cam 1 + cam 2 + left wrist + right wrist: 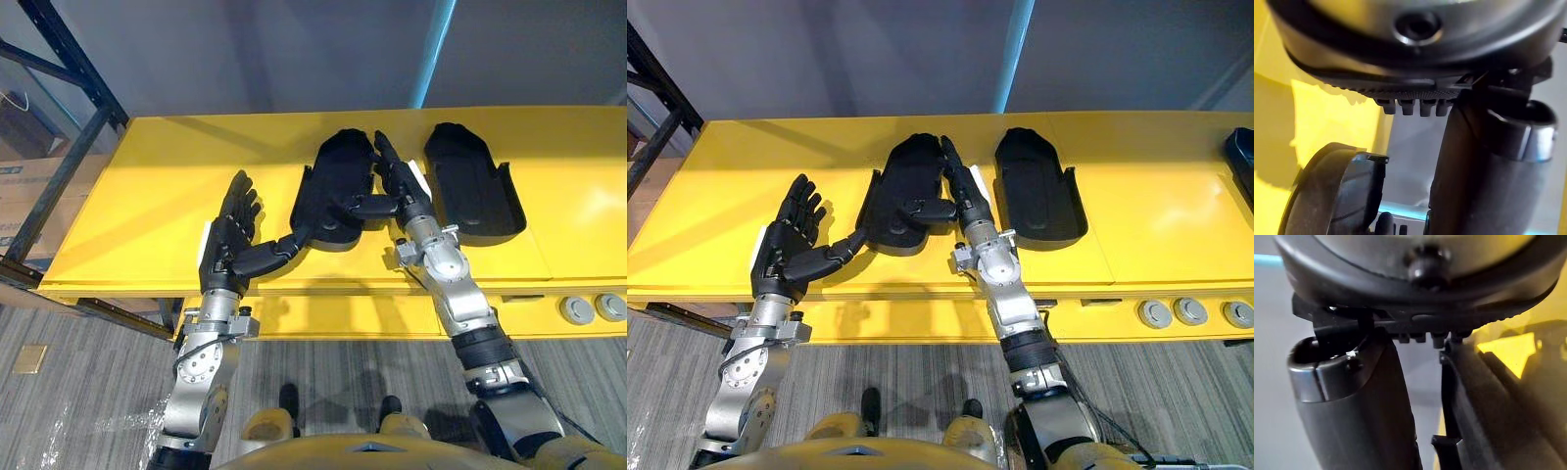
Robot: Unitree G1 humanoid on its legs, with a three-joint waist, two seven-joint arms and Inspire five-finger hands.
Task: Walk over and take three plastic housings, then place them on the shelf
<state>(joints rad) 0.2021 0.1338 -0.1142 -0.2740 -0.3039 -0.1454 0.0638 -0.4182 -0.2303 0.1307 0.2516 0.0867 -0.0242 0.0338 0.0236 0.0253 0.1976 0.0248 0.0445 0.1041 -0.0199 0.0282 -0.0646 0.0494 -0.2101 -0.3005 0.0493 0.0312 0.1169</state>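
On the yellow desk (pixel 147 176), one plastic housing (pixel 338 181) lies between the hands: right hand (pixel 409 201) fingers straight along its edge, thumb across it; left hand (pixel 227 240) spread open, thumb touching its corner

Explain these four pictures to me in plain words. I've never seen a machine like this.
This is a humanoid robot with two arms that end in dark hands. The two wide pictures come from cameras in its head, looking down. The two close, dark ones come from a camera on each wrist, looking along that hand. In front of it is a yellow table with three black plastic shells lying side by side. The left hand and right hand are open, fingers straight, on either side of the left housing, and their thumbs seem to touch it. The other two housings lie untouched. Nothing is lifted yet.
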